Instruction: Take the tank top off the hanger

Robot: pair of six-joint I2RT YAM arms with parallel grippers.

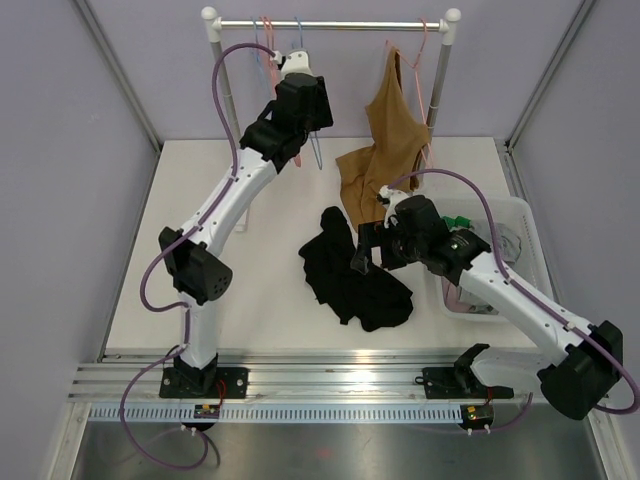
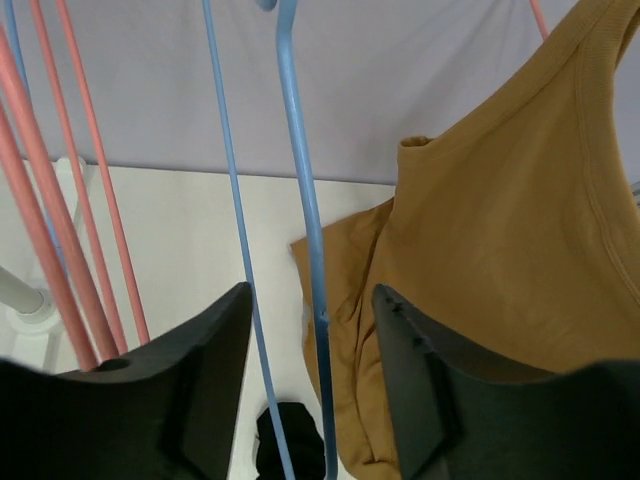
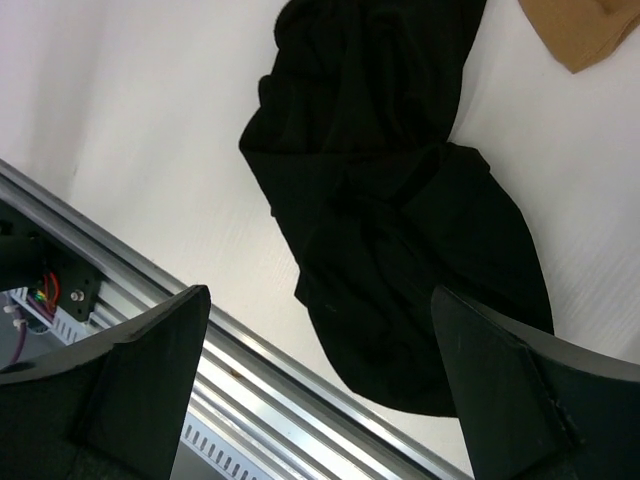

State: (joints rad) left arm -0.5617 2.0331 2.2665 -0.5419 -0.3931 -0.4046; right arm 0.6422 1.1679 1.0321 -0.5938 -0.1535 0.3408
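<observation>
A tan tank top (image 1: 385, 130) (image 2: 500, 250) hangs from a pink hanger (image 1: 420, 50) at the right end of the rail (image 1: 340, 23), its hem reaching the table. A black garment (image 1: 350, 275) (image 3: 400, 200) lies crumpled on the table. My left gripper (image 1: 290, 62) (image 2: 312, 295) is up at the rail, open, with the two wires of a bare blue hanger (image 2: 300, 180) passing between its fingers without touching them. My right gripper (image 1: 362, 250) (image 3: 320, 295) hovers wide open well above the black garment's right side, holding nothing.
Bare pink hangers (image 2: 60, 200) hang left of the blue one. The rack's white posts (image 1: 443, 70) stand at the back of the table. A white bin (image 1: 520, 230) with clothes sits at the right. The aluminium frame (image 3: 200, 350) runs along the table's near edge.
</observation>
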